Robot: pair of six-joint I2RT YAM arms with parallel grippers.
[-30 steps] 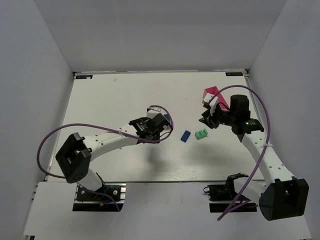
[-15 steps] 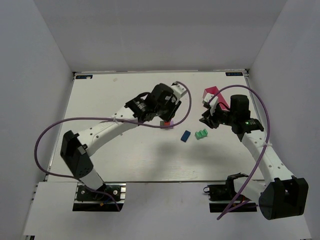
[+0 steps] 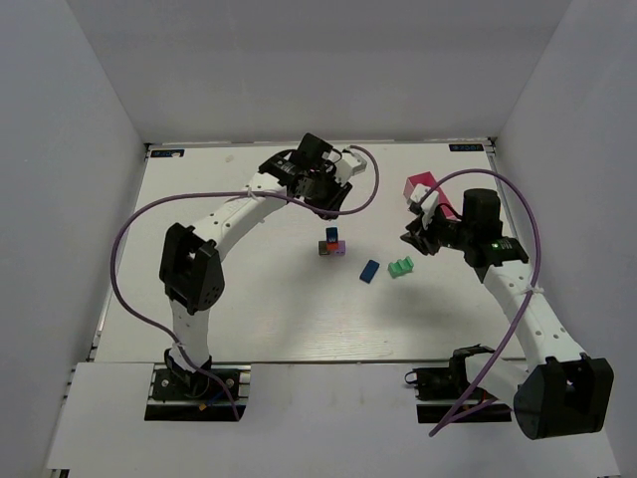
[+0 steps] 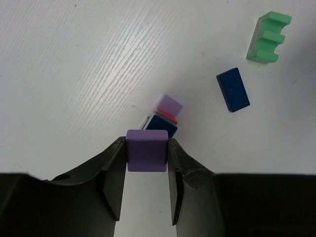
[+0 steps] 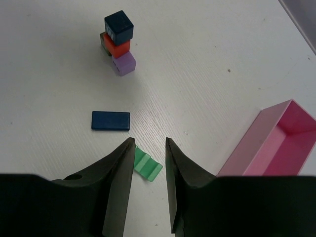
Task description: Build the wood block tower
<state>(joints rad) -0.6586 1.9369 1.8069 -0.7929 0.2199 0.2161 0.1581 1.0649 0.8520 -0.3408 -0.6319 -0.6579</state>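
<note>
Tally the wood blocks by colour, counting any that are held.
Purple: 2, one purple block in the tower, one held block in the left end effector
Dark blue: 2, the top cube and the flat block
Red: 1, the red block
Green: 1, the green block
Olive: 1, the olive block
Total: 7

Left arm [image 3: 234,214] reaching up to far centre, left gripper [image 4: 147,145] pinched on a lilac block [image 4: 147,154]; right arm [image 3: 523,299] bent at right, right gripper [image 5: 149,145] raised, fingers partly apart, empty.
</note>
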